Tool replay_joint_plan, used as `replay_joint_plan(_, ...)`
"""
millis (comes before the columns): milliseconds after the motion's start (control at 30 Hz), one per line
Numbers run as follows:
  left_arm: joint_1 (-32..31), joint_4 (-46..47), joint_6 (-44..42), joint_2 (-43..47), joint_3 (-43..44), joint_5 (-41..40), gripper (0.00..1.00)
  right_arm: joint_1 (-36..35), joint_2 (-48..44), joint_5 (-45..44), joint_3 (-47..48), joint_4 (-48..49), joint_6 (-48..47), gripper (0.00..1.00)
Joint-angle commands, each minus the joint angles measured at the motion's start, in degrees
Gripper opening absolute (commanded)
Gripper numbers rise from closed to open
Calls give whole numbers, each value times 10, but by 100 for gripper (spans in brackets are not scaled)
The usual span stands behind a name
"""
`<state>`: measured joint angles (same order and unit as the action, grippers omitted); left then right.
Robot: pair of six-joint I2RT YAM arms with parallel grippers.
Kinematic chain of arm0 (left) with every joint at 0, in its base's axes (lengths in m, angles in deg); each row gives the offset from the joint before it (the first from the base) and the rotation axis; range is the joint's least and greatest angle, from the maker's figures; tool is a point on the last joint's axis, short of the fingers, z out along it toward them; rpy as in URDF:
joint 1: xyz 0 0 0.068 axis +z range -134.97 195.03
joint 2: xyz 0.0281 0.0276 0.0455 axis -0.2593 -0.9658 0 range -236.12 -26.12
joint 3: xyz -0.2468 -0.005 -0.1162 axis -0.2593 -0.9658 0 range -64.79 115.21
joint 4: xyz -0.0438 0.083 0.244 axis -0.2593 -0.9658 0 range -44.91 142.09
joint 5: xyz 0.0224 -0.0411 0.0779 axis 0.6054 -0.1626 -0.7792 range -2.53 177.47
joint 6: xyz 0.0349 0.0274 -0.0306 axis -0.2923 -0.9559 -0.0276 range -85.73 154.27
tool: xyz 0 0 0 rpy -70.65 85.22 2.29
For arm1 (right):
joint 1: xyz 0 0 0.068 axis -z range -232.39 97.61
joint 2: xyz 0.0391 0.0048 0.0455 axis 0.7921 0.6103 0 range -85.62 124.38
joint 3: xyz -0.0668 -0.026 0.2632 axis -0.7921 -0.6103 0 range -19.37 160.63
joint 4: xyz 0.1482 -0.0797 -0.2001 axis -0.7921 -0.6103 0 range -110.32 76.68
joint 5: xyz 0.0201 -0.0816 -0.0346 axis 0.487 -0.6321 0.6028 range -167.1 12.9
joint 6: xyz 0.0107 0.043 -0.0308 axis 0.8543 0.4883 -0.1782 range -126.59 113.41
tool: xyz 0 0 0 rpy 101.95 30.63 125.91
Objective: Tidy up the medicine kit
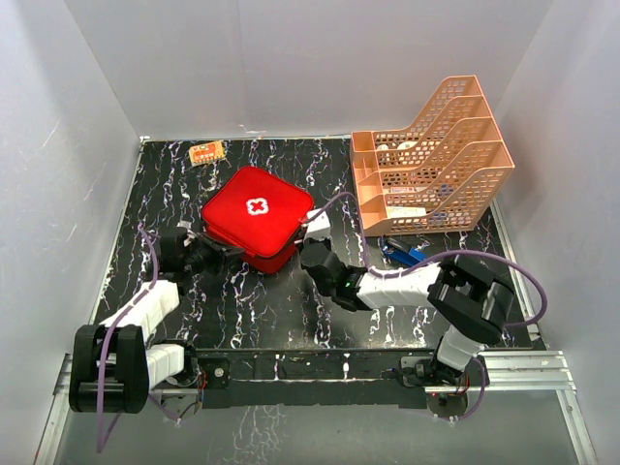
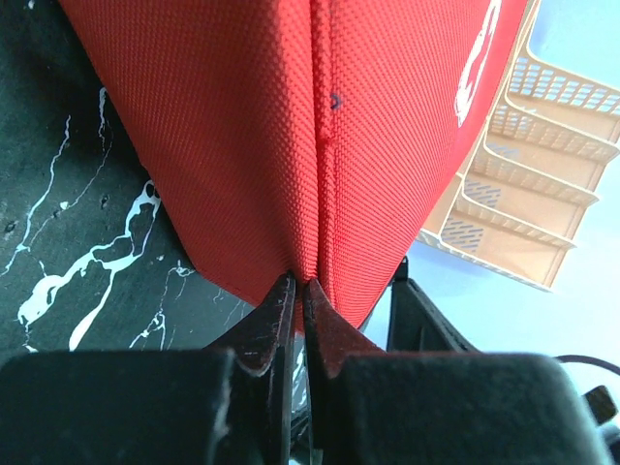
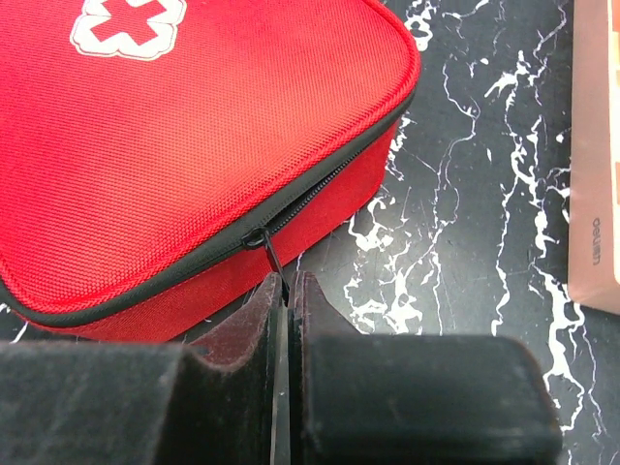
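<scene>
Jaws flank the medicine kit (image 1: pixel 257 215); each pinches its edge

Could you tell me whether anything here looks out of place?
Two things lie loose outside the closed red fabric zip case: a small orange packet at the far left corner of the black marbled table, and a blue object in front of the orange plastic tiered tray. The case sits askew.

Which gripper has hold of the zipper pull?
The right gripper: it is shut on the black zipper pull at the edge of the kit. The left gripper pinches only the kit's red fabric.
</scene>
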<state>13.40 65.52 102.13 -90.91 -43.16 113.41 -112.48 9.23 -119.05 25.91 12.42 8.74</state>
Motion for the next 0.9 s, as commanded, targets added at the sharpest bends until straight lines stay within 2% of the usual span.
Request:
replay_joint_plan(0,9,-45,-85,-10,34,-23,0,26,-46,-26,-10,-4,-52,0)
replay_joint_plan(133,9,-54,-164,-64,102,26,0,4,-68,0,-22,-15,-39,0)
replay_joint_plan(233,10,-59,-206,-92,139,54,0,-26,-82,-27,-31,-18,-8,0)
replay_joint_plan(300,10,-67,-205,-102,154,53,3,-45,-88,-45,-35,-22,34,0)
replay_joint_plan(433,11,-104,-201,-114,176,24,18,-86,-82,-81,-30,-23,51,0)
replay_joint_plan(667,11,-167,-200,-69,159,-15,53,-117,-53,-93,-7,-26,63,0)
replay_joint_plan(767,12,-163,-194,-31,123,26,62,-119,-54,-97,-9,-26,63,0)
replay_joint_plan(867,9,-111,-168,-19,72,103,66,-119,-57,-97,-15,-23,67,0)
